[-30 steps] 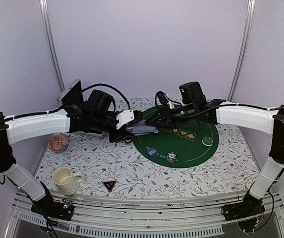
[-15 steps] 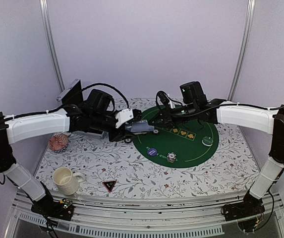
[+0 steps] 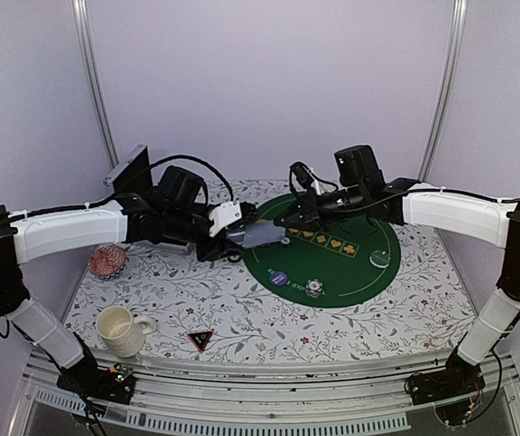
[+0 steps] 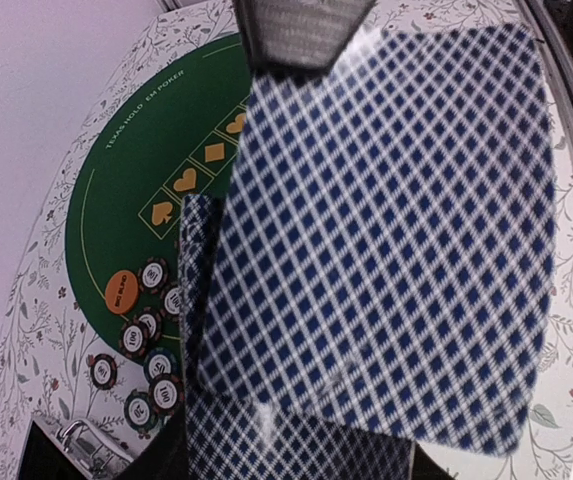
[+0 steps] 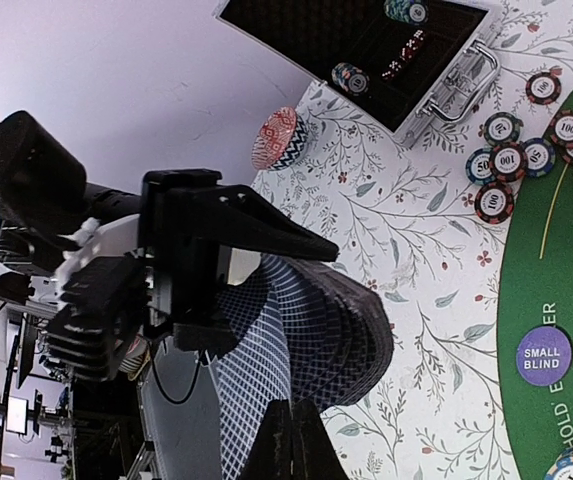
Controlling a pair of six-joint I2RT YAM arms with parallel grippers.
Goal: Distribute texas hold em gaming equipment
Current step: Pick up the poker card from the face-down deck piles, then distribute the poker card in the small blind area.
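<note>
Clamped shut in the left pincer (image 3: 238, 238), left of centre above the worktop (image 3: 241, 309): fanned playing cards (image 5: 336, 320), splayed for peeling. Top card (image 4: 386, 230) apparently pinched by the right pincer (image 3: 300, 216).

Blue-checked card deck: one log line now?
left gripper shut on blue-checked card deck | right gripper pinching top card | by green felt mat edge

Count on the bench (image 3: 241, 309): one fanned deck of playing cards (image 4: 386, 230), number indeterminable; about nine loose poker chips (image 5: 509, 160); one chip stack (image 3: 314, 288); one orange button (image 4: 122, 290); one blue button (image 3: 279, 278); one triangular marker (image 3: 200, 340); one mug (image 3: 119, 329); one dish (image 3: 107, 261); one open case (image 5: 306, 30).
</note>
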